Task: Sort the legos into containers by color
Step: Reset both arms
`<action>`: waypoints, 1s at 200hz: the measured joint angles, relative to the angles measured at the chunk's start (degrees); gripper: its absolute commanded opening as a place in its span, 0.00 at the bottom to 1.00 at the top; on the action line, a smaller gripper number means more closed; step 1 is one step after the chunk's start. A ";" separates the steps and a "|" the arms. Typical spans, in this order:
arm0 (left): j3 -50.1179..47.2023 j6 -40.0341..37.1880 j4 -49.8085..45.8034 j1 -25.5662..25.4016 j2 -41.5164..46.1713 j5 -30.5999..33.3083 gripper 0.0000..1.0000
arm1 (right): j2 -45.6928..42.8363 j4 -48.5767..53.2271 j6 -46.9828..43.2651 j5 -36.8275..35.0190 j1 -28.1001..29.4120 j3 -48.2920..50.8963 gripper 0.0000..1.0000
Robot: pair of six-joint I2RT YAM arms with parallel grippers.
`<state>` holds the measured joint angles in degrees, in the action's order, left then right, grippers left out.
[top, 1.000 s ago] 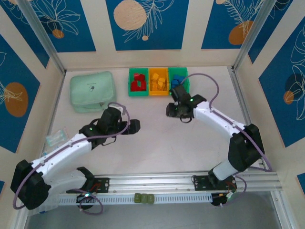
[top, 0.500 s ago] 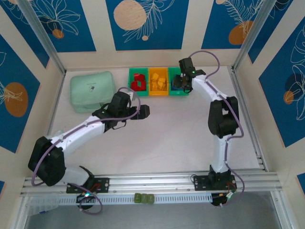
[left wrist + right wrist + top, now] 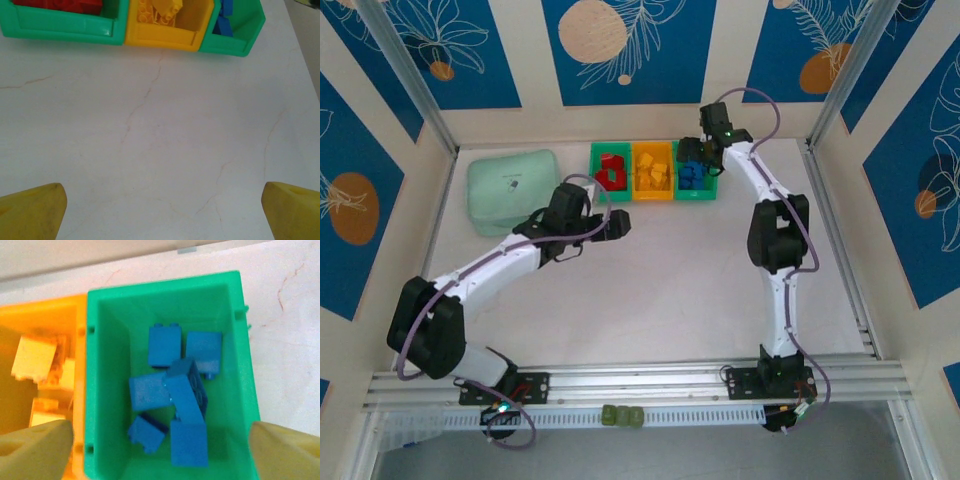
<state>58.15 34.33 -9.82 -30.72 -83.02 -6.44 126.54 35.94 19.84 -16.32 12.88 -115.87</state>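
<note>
The right gripper (image 3: pixel 160 449) is positioned above the right-hand green bin (image 3: pixel 97 390), its jaws spread wide with nothing between them. The blue legos (image 3: pixel 182 395) are piled inside that bin. The yellow legos (image 3: pixel 653 175) are seen in the orange bin (image 3: pixel 652 197), the red legos (image 3: pixel 610 170) in the left green bin (image 3: pixel 594 175). The left gripper (image 3: pixel 160 212) is poised over bare worktop (image 3: pixel 160 125) near the bins, jaws likewise spread and empty. A pale mint box (image 3: pixel 515 192) is set left of the bins
</note>
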 measured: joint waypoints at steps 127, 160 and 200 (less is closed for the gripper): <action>-16.87 -16.52 3.96 28.46 12.81 21.88 0.99 | -42.69 -37.97 -5.79 -12.11 -5.86 73.53 0.99; -29.73 -22.64 20.09 29.97 7.54 23.67 0.99 | -40.94 -50.12 -8.83 -7.08 -8.90 81.72 0.99; -39.30 -28.13 45.77 29.97 2.32 17.99 0.99 | -40.61 -72.37 -10.91 5.57 -13.88 91.89 0.99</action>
<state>18.85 6.20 35.94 -0.75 -80.71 11.55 85.93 -36.42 8.93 -10.74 -0.99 -23.99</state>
